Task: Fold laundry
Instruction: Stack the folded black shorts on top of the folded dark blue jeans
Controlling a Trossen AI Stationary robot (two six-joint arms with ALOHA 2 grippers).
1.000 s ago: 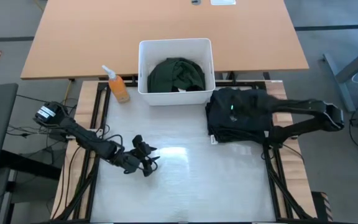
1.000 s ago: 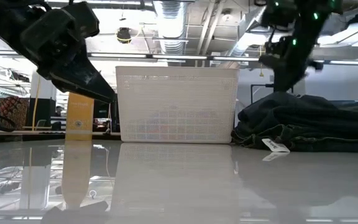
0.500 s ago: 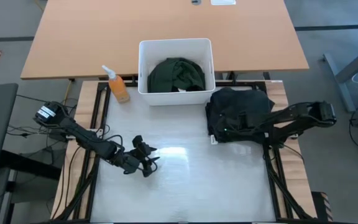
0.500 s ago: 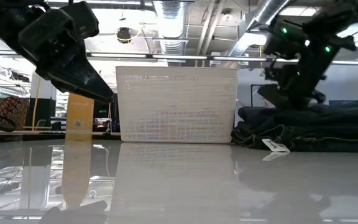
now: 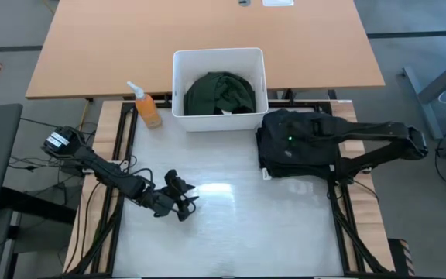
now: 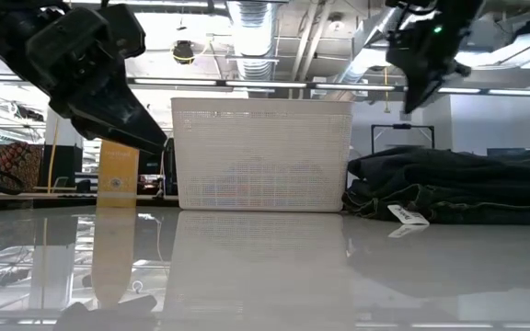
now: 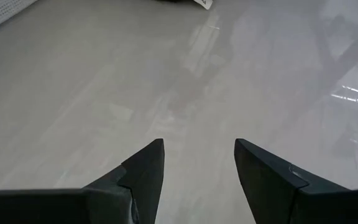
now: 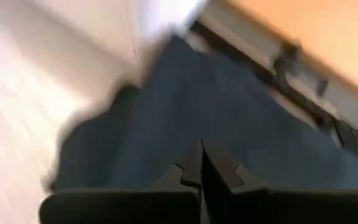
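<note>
— Where was the laundry sitting?

— A folded stack of dark garments [image 5: 296, 147] lay on the right side of the white worktop [image 5: 231, 225], just in front of the white bin [image 5: 219, 60] and to its right. A white tag [image 6: 407, 216] stuck out at the stack's front left corner. A dark green garment [image 5: 220, 94] was bunched inside the bin.

— And the right end effector?

— The right end effector [image 5: 289, 138] hung above the stack, over its left part. In the low view it was raised clear of the cloth, near the bin's upper right corner [image 6: 421, 46]. The right wrist view showed its two fingers [image 8: 185, 177] pressed together with nothing between them, and the dark stack directly beneath.

— The left one?

— The left end effector [image 5: 183, 198] waited low over the front left of the worktop, well apart from both piles. Its fingers [image 7: 145, 171] were spread moderately wide over bare surface, empty.

— Anything else on the bench?

— An orange spray bottle [image 5: 146, 106] stood just left of the bin.
</note>
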